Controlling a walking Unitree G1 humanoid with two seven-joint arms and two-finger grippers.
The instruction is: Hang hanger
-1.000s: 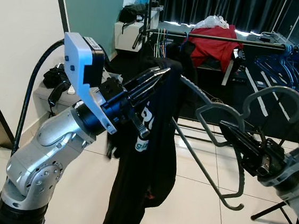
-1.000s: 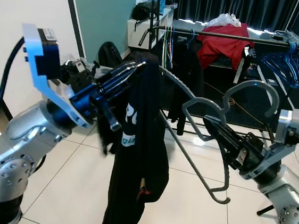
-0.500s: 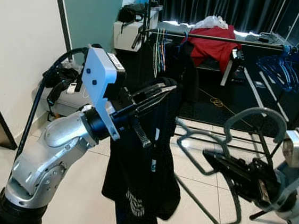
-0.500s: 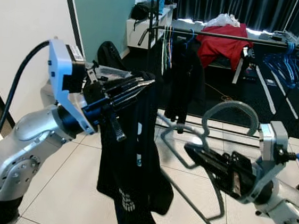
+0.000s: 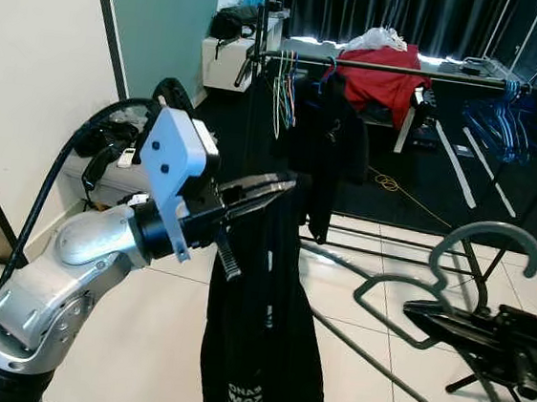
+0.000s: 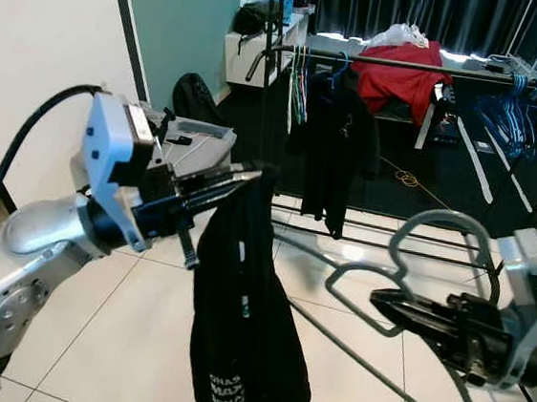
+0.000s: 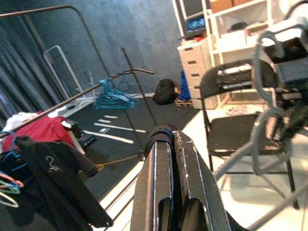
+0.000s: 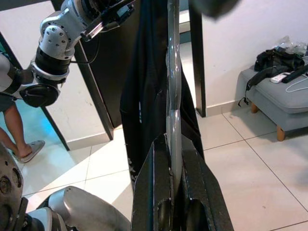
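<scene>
**Hanger and shirt held up, rail well ahead**

I have the grey plastic clothes hanger [image 6: 402,301] in the right tool [image 6: 401,311], whose two black fingers are clamped together on the hanger's neck just under the hook. In the right wrist view the grey bar runs straight out from between the pads [image 8: 161,173], so the grip looks firm. The hook curls up above the tool, and the hanger's long arm slopes across and down toward the tiled floor [image 5: 138,341]. I judge it is held out low like this to keep the hook free for the rail.

The left tool [image 5: 275,184] is pinched shut on the top edge of the black printed T-shirt [image 5: 264,335], which hangs straight down from the fingertips. The left wrist view shows the two fingers pressed together with dark cloth bunched at their tips. That arm is raised and reaches forward from the elbow, fingers nearly level, which I take as keeping the cloth off the floor and beside the hanger's arm.

The right arm is extended low at my right side, wrist level, tool pointing inward toward the shirt.

The dark metal clothes rail [image 5: 407,72], carrying a black garment [image 5: 388,70] and blue hangers [image 5: 498,120], stands well apart, so hanging is not yet done.
</scene>
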